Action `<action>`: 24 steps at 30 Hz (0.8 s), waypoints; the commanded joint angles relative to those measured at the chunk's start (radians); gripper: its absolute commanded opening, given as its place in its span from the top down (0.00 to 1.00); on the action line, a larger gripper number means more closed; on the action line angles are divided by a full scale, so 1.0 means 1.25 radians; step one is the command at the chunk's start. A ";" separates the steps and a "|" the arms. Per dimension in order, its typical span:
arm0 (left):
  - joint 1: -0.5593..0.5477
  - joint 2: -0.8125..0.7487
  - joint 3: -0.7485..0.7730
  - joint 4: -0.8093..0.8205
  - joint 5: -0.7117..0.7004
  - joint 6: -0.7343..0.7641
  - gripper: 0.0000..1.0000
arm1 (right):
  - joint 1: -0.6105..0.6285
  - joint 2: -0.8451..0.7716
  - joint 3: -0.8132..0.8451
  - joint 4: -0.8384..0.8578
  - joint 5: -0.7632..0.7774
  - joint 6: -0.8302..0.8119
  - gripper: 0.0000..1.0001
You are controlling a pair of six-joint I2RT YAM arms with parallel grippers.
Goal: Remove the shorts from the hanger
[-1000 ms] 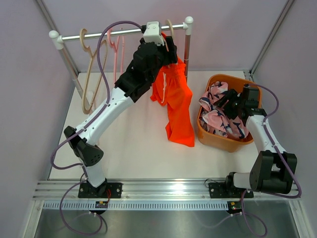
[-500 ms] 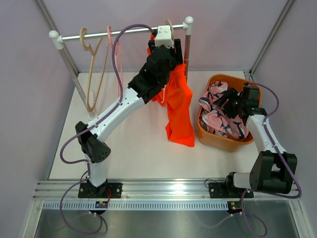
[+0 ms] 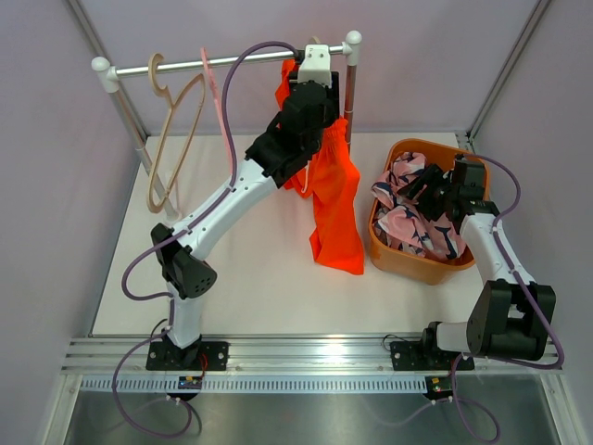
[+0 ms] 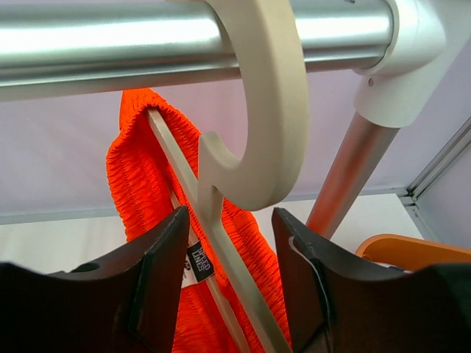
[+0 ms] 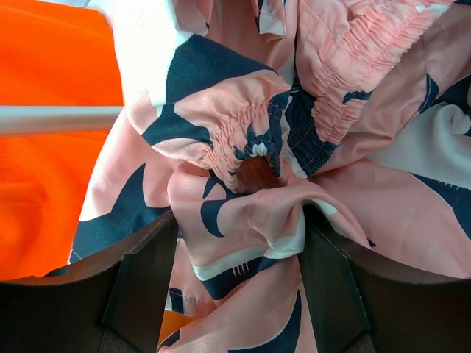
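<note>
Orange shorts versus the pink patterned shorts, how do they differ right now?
The orange shorts are one plain colour; the pink patterned shorts carry navy and white shapes. The orange shorts hang downward from a hanger on the rail; the pink patterned shorts lie crumpled in the basket. Both have gathered elastic waistbands.

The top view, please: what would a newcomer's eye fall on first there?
First, the orange shorts hanging from a hanger at the right end of the rail, with the left end effector straddling the hanger's neck, jaws apart. Next, the orange basket on the right holding pink shorts, the right end effector down on them. Two bare hangers hang at the rail's left.
</note>
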 commanded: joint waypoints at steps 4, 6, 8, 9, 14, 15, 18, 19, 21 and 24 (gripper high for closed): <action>0.016 -0.014 0.039 -0.028 0.013 -0.005 0.57 | -0.002 -0.008 0.029 0.032 -0.019 -0.010 0.28; 0.022 -0.019 0.038 -0.044 0.012 -0.006 0.63 | -0.002 -0.012 0.026 0.034 -0.022 -0.009 0.28; 0.027 -0.026 0.033 -0.056 0.017 -0.009 0.70 | -0.002 -0.013 0.024 0.034 -0.023 -0.006 0.29; 0.032 -0.037 0.028 -0.058 0.016 -0.009 0.72 | -0.002 -0.015 0.024 0.034 -0.023 -0.006 0.29; 0.041 -0.076 -0.006 -0.047 0.018 0.006 0.85 | -0.002 -0.026 0.021 0.032 -0.023 -0.005 0.29; 0.044 -0.079 -0.008 -0.047 0.022 0.013 0.87 | -0.002 -0.029 0.020 0.032 -0.023 -0.006 0.29; 0.047 -0.086 -0.002 -0.050 0.046 0.035 0.98 | -0.002 -0.033 0.019 0.032 -0.024 -0.006 0.29; 0.047 -0.091 0.001 -0.053 0.053 0.040 1.00 | -0.002 -0.034 0.017 0.030 -0.023 -0.006 0.29; 0.047 -0.097 0.009 -0.054 0.088 0.057 1.00 | -0.002 -0.039 0.019 0.027 -0.022 -0.009 0.29; 0.047 -0.118 0.034 -0.076 0.113 0.066 1.00 | -0.002 -0.047 0.024 0.020 -0.016 -0.014 0.29</action>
